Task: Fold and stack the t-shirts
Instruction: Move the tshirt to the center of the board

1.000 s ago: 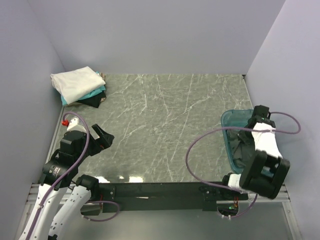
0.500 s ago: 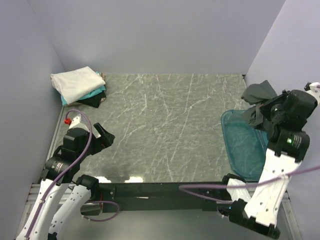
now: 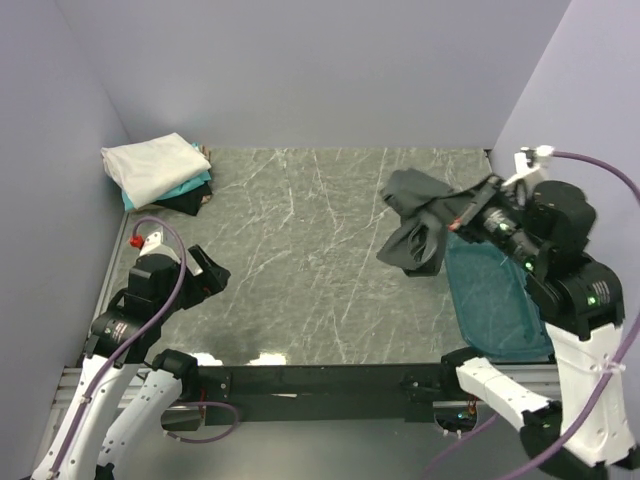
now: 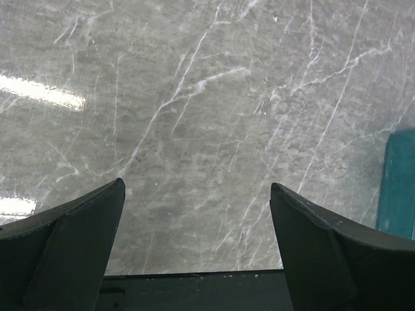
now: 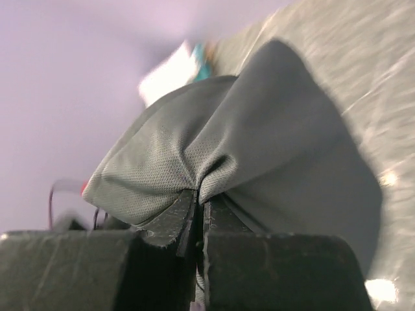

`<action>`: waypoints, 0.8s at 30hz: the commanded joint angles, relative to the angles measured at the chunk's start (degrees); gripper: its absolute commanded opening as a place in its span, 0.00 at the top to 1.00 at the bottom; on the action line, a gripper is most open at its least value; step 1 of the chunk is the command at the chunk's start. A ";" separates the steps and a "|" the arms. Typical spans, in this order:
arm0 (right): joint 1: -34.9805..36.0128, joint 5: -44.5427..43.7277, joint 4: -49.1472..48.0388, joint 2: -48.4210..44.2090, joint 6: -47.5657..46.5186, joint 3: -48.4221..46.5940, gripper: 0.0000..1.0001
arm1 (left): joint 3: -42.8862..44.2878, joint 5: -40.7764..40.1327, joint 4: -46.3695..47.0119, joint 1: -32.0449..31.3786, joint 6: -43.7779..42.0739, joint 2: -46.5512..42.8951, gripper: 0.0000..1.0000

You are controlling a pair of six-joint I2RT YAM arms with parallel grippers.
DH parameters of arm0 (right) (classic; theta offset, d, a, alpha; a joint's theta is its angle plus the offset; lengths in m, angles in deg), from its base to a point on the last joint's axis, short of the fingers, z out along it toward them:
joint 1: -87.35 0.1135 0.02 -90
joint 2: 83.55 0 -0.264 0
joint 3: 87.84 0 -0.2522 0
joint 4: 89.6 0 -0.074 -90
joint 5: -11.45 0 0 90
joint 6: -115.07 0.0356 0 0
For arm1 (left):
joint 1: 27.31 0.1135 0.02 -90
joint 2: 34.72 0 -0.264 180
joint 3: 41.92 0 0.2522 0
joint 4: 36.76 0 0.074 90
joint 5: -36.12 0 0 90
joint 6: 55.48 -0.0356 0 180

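White-topped folded t-shirts [image 3: 155, 172] sit stacked at the far left. My left gripper [image 3: 208, 272] waits near-left, fingers spread and empty. Rightward, the charcoal t-shirt [image 3: 415, 228] has swung out of the blue tub [image 3: 495, 300] and dangles over the table [image 3: 300, 250], pinched tight by my right gripper [image 3: 468, 213]. Spreading it flat comes next, I judge.

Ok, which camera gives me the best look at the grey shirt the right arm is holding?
Top external: the whole bunched grey shirt hangs from the right gripper above the table, beside the blue tub. Right wrist shows only cloth pinched between its fingers, close up. Left wrist misses it.
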 commanded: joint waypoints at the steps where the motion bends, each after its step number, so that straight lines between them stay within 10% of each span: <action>1: 10.66 -5.16 -5.19 2.94 2.88 1.01 1.00 | 0.64 -0.39 0.89 0.18 -0.09 0.85 0.01; 9: 27.83 -15.82 -5.89 11.56 3.76 2.67 0.97 | 0.73 -1.18 0.45 0.18 0.26 0.49 0.01; 14: 24.94 -21.89 -8.35 11.21 3.58 11.89 0.10 | 0.82 -1.88 0.01 0.18 0.70 0.06 0.01; 24: 24.40 -15.66 -7.64 7.26 3.66 34.46 0.14 | 0.91 -3.64 -0.08 0.18 1.58 -1.97 0.00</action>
